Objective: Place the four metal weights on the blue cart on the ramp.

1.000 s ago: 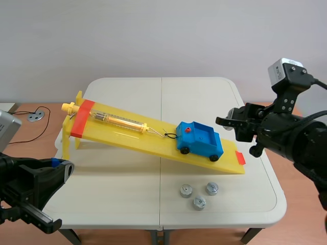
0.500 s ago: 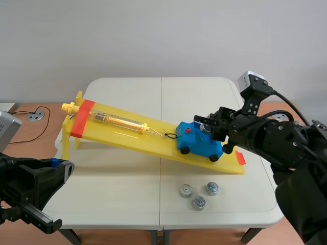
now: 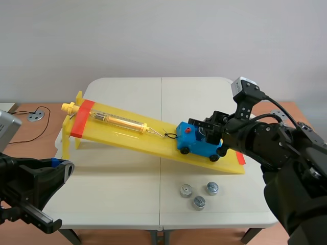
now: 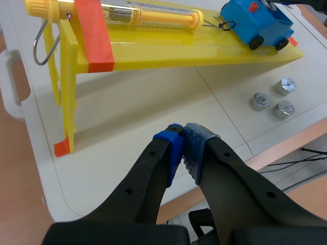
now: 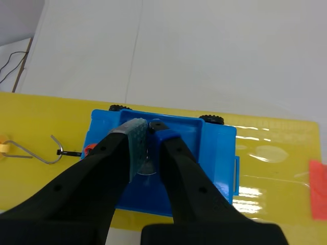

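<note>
The right gripper [image 5: 146, 126] is down in the bed of the blue cart [image 5: 214, 153], fingers pinched on a metal weight [image 5: 148, 164] — only a sliver of silver disc shows between the dotted pads. The cart sits low on the yellow ramp [image 3: 153, 140], tethered by a wire hook [image 5: 36, 150] to the spring scale [image 3: 117, 121] further up the slope.

Here's the danger: that cart is on black wheels [image 3: 213, 157] on a slick, glossy incline. If the fingers nudge a cart wall as they open or pull away, the cart could roll, jerk the spring, or slip off the hook and run off the low end. If the weight is let go before it rests on the floor of the bed, it may bounce or tip onto its edge, since it looks round, hard and heavy for its size. The bed also looks tight, so later weights may crowd this one.

The three other weights [image 3: 199, 203] wait on the table [image 3: 127, 194] just in front of the ramp's low end. They are short, shiny metal cylinders with a small knob on top, smooth and likely slippery. The cart is boxy moulded plastic, the ramp a flat plastic board on thin legs, and the scale a clear tube.

The left gripper [image 4: 183, 140] hangs over the near table edge with its pads pressed together and nothing between them.
</note>
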You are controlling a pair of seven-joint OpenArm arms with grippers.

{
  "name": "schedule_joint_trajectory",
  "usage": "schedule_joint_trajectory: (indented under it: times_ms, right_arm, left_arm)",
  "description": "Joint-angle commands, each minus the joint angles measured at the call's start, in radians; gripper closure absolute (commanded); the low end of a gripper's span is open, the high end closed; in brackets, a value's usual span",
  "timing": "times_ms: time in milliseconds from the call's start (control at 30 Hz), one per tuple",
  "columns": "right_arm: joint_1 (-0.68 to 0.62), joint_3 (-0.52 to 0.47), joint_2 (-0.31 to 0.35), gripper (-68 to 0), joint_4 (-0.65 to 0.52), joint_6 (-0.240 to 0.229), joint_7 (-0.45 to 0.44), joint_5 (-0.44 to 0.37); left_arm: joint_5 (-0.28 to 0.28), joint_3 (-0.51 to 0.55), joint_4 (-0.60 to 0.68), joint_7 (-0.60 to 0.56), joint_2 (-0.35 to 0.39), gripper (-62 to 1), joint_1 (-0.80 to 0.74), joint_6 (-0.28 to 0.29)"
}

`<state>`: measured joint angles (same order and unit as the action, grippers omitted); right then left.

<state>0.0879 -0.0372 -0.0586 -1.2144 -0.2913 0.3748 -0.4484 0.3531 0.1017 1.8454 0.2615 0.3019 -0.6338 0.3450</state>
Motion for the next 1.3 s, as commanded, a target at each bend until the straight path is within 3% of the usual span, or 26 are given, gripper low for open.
schedule_joint_trajectory:
  times_ms: [0,133,333,500,667,833,1267]
  right_arm:
    - [0.103,0.019,-0.003,-0.6,-0.106,-0.008,-0.183,-0.046]
    - [0.103,0.019,-0.003,-1.7,-0.106,-0.008,-0.183,-0.046]
    - [0.103,0.018,-0.003,-15.3,-0.106,-0.008,-0.204,-0.045]
    - [0.110,-0.012,-0.002,-17.2,-0.108,-0.017,-0.225,-0.045]
    - [0.108,-0.085,0.010,-17.2,-0.164,-0.105,-0.188,-0.047]
    - [0.076,-0.128,0.067,-17.2,-0.267,-0.200,-0.145,-0.058]
    - [-0.157,-0.127,0.263,-17.2,-0.488,-0.333,-0.080,-0.120]
  left_arm:
    - [0.070,0.016,0.068,-0.099,-0.005,-2.6,0.005,0.037]
    - [0.070,0.016,0.068,-0.099,-0.005,-2.6,0.005,0.037]
    - [0.070,0.016,0.068,-0.099,-0.005,-2.6,0.005,0.037]
    - [0.070,0.016,0.068,-0.099,-0.005,-2.6,0.005,0.037]
    - [0.070,0.016,0.068,-0.099,-0.005,-2.6,0.005,0.037]
    - [0.070,0.016,0.068,-0.099,-0.005,-2.6,0.005,0.037]
    - [0.070,0.016,0.068,-0.095,-0.005,-2.6,0.005,0.037]
